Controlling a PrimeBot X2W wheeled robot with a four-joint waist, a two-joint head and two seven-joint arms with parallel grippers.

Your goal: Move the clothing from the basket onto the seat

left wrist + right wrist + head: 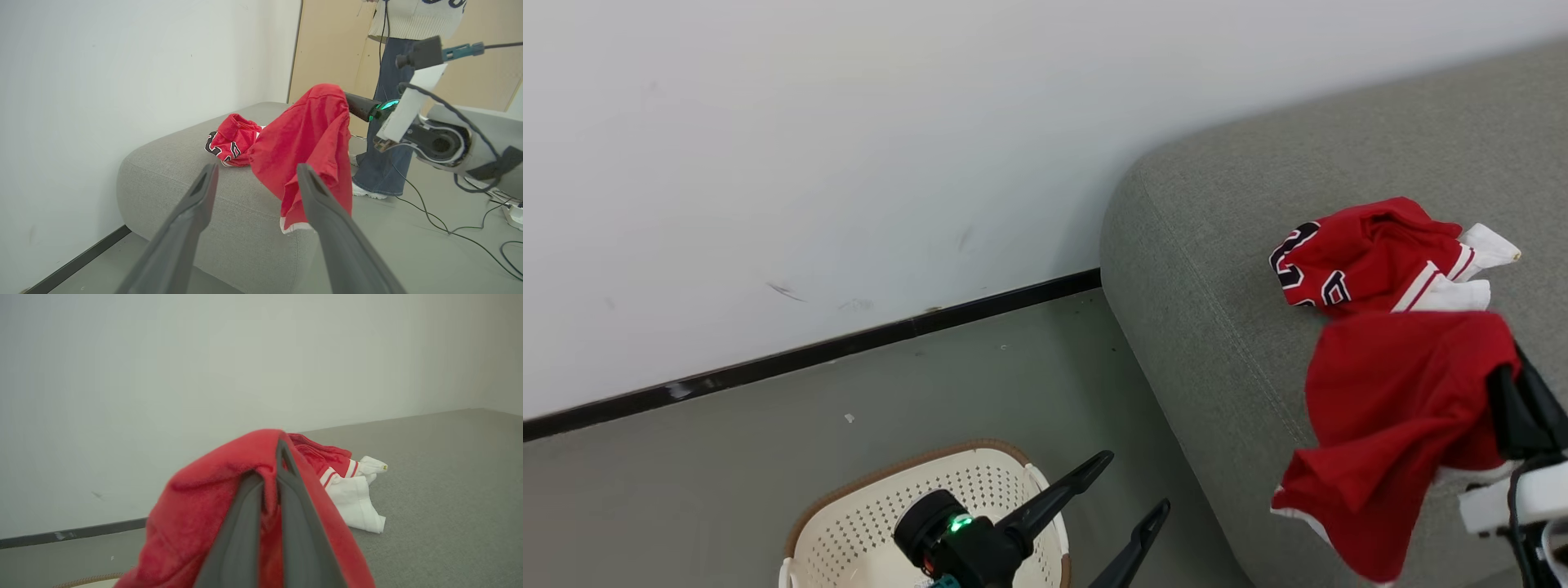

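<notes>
The R gripper [270, 473] is seen pressed together, a fold of the plain red garment [1388, 408] pinched between its dark fingers. The cloth is bunched over the fingertips in the R wrist view. In the L wrist view the garment is hung from that gripper above the seat [1217, 245], and its lower folds w/ a white hem are hanging in the air. The jersey [1364, 253] is laid crumpled on the grey seat just behind it, w/ black-and-white numerals shown toward the wall and white trim toward the far side.

The L gripper [1135, 480] is held spread wide w/ nothing between the fingers, above the basket [866, 523] in the head view and pointed toward the seat.

The cream basket w/ brown rim is set on the grey floor [768, 425], near the seat's corner and apart from it. Its inside is partly hidden by the L arm, so contents can't be told.

A person's legs [384, 122] are seen beyond the seat, w/ cables [449, 228] on the floor nearby.
</notes>
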